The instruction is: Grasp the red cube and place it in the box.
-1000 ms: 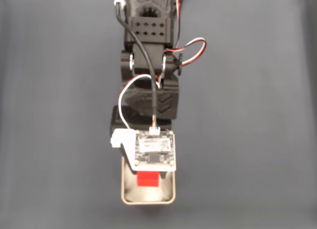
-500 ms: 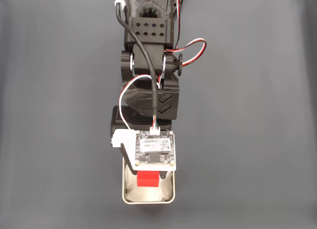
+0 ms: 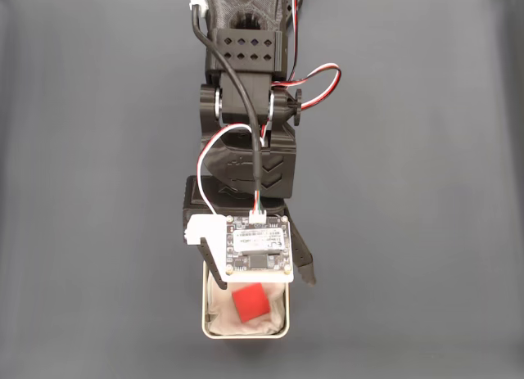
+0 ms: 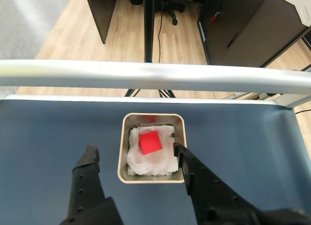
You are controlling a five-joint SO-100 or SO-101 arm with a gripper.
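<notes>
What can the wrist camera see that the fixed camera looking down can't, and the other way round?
Only the wrist view shows a silver rail at the table's far edge, and a wooden floor with dark furniture beyond. Only the fixed view shows the arm from above, its red, white and black wires, and the small circuit board on the wrist. Both show the red cube lying loose on the white lining inside the box, the open gripper above it, and the dark table.
</notes>
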